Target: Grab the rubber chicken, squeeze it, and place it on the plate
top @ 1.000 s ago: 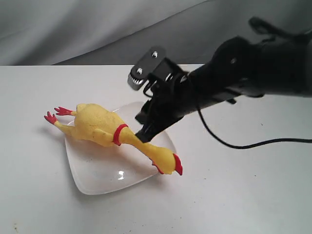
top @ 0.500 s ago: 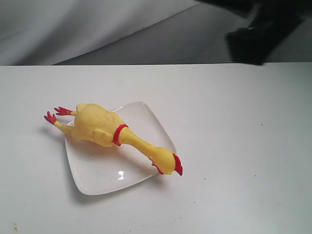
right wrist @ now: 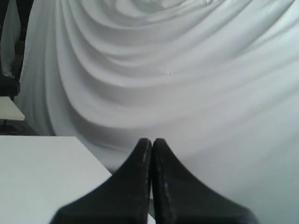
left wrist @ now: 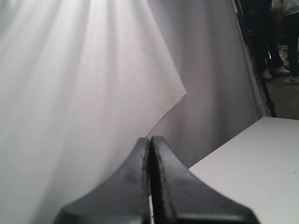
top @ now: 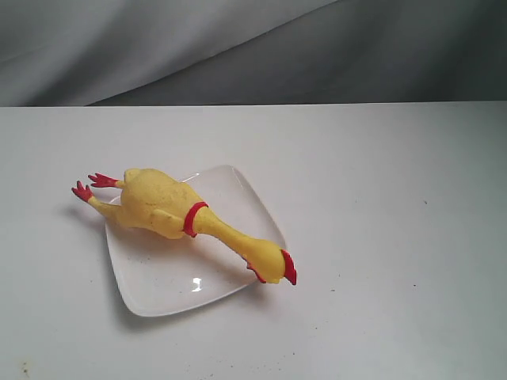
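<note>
The yellow rubber chicken (top: 170, 207) lies across the white plate (top: 158, 281) in the exterior view, its red feet hanging over the plate's far left edge and its red-combed head over the right edge. No arm shows in that view. My left gripper (left wrist: 150, 140) is shut with nothing between its fingers, facing a white curtain. Shut and empty too, my right gripper (right wrist: 152, 141) points at the draped cloth. Neither wrist view shows the chicken or the plate.
The white table (top: 380, 237) spreads around the plate. A grey-white curtain (top: 158, 47) hangs behind it. A table corner (left wrist: 261, 158) shows in the left wrist view, and another table surface (right wrist: 42, 168) in the right wrist view.
The right arm, which stood over the chicken's neck a second ago, has lifted away up and to the right, out of the exterior view. The chicken stays on the plate.
</note>
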`<state>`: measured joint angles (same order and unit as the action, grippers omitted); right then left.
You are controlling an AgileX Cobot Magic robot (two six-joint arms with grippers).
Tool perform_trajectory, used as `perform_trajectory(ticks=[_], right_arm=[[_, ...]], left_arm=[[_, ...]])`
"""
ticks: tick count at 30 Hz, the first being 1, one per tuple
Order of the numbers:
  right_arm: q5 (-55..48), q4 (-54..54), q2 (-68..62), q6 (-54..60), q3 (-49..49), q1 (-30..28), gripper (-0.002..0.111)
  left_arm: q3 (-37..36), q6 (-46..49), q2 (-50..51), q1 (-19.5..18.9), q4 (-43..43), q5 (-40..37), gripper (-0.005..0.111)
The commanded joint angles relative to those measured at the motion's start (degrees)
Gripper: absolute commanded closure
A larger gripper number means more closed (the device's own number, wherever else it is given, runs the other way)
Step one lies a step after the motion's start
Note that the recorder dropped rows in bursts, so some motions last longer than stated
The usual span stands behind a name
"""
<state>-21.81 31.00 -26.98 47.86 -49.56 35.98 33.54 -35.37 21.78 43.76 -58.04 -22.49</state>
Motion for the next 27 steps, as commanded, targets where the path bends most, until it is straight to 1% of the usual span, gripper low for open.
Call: perform_trajectory(ticks=[1,11,13,14,15,16,19,20,21,24,27], right_arm=[[0.61,0.23,4.44,-0.32,0.38,0.07,0.108],[1.48,0.23,10.02,-0.32,0.38,0.07,0.108],[1.8,-1.34,11.52,-6.63,0.38,0.07,0.108],[2.1,-7.1,12.39,-16.25,0.38,-0.71,0.108],[1.86,-9.74,12.67,-20.11,0.38,-1.44,0.108],[0.59,-16.42,12.67,-28.27,0.38,-4.42,0.108],[-3.2,-24.03,12.67,-35.76,0.38,-11.2,0.108],[-5.64,-25.63,12.67,-37.56,0.46,-14.79,0.108],[-7.32,-25.88,12.67,-38.35,0.79,-18.27,0.108],[-6.76,-25.04,12.88,-40.6,4.49,-26.65,0.108],[-5.54,-24.41,13.48,-41.15,10.15,-31.07,0.108]], left_arm=[[0.01,-0.58,-0.19,0.2,0.57,-0.48,0.106],[0.01,-0.58,-0.19,0.2,0.57,-0.48,0.106],[0.01,-0.58,-0.19,0.2,0.57,-0.48,0.106],[0.01,-0.58,-0.19,0.2,0.57,-0.48,0.106],[0.01,-0.58,-0.19,0.2,0.57,-0.48,0.106],[0.01,-0.58,-0.19,0.2,0.57,-0.48,0.106],[0.01,-0.58,-0.19,0.2,0.57,-0.48,0.106],[0.01,-0.58,-0.19,0.2,0.57,-0.48,0.106],[0.01,-0.58,-0.19,0.2,0.57,-0.48,0.106],[0.01,-0.58,-0.19,0.2,0.57,-0.48,0.106],[0.01,-0.58,-0.19,0.2,0.57,-0.48,0.106]])
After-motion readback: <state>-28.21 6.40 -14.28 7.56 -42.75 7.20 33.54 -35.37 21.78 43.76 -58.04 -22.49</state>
